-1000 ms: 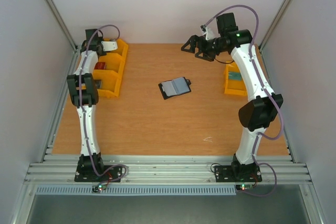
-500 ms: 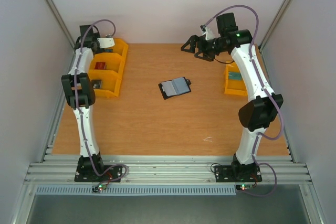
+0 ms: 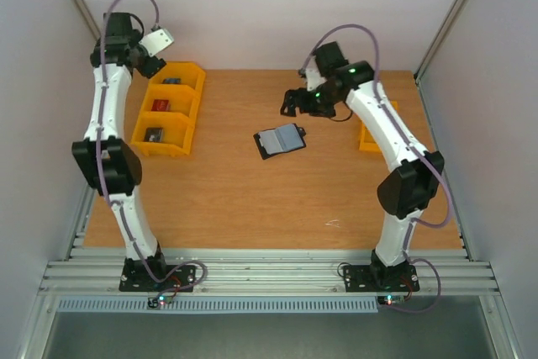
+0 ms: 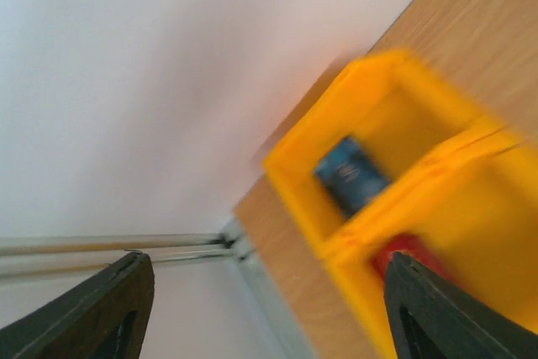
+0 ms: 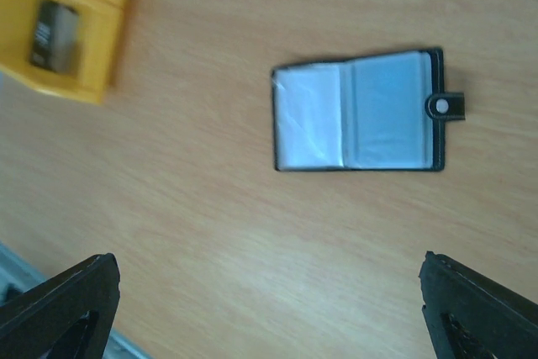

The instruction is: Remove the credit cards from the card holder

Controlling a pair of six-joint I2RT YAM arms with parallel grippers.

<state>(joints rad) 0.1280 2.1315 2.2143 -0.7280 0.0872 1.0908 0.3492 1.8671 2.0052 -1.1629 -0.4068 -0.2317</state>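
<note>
Claws: right claw (image 5: 267, 265) has its jaws wide apart and empty, hanging just past the far side of the card holder (image 5: 357, 111). Holder lies open flat mid-bench (image 3: 252, 199), bare wood all round it. Left claw (image 4: 267, 292) has jaws apart and empty, high over the far end of the yellow bin (image 3: 195, 111) at the bench's left edge.

Since a second ago: left arm rose and its claw opened; right arm dipped a little; holder unmoved.

Print on the blue credit card (image 4: 349, 176) in the bin's far compartment is too blurred to read.
</note>
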